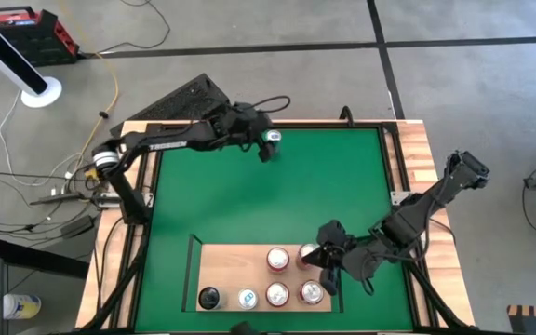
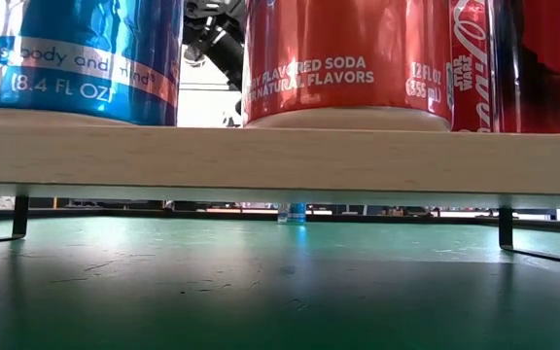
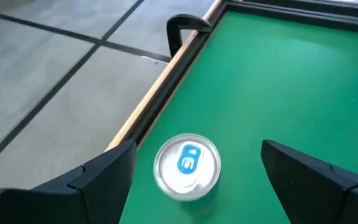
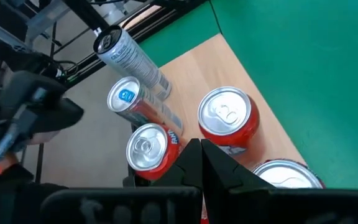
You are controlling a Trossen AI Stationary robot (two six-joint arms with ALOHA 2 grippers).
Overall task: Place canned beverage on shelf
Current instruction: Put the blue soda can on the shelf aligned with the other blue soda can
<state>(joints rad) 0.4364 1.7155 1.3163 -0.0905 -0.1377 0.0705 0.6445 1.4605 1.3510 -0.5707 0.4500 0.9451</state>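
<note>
Can: a small blue-topped can [image 1: 273, 138] stood upright on the green mat [image 1: 249, 200], at about twelve o'clock on the bench, just inside the far rail and well apart from the shelf.
Left fingers: my left gripper [image 3: 194, 171] hung over that can with its fingers spread wide; nothing was pinched.
Can to fingers: the can's lid [image 3: 187, 165] lay between my two left fingers [image 3: 98, 177], touching neither, a little nearer the one on the rail side. I judged I was lined up to straddle it before closing.
Shelf: the pale wood shelf [image 1: 235, 261] sat at six o'clock on the bench, raised on thin black legs.
Cans on shelf: a front row of four ran from a black-topped can [image 1: 209, 298] through a blue-topped one [image 1: 247, 299] to two red ones, with more red cans behind; I took the bare wood at the back left as the likely spot for mine.
Right fingers: my right gripper [image 4: 199, 152] hovered over the red cans at about five o'clock, fingers pressed together and holding nothing, seemingly waiting clear.
</note>
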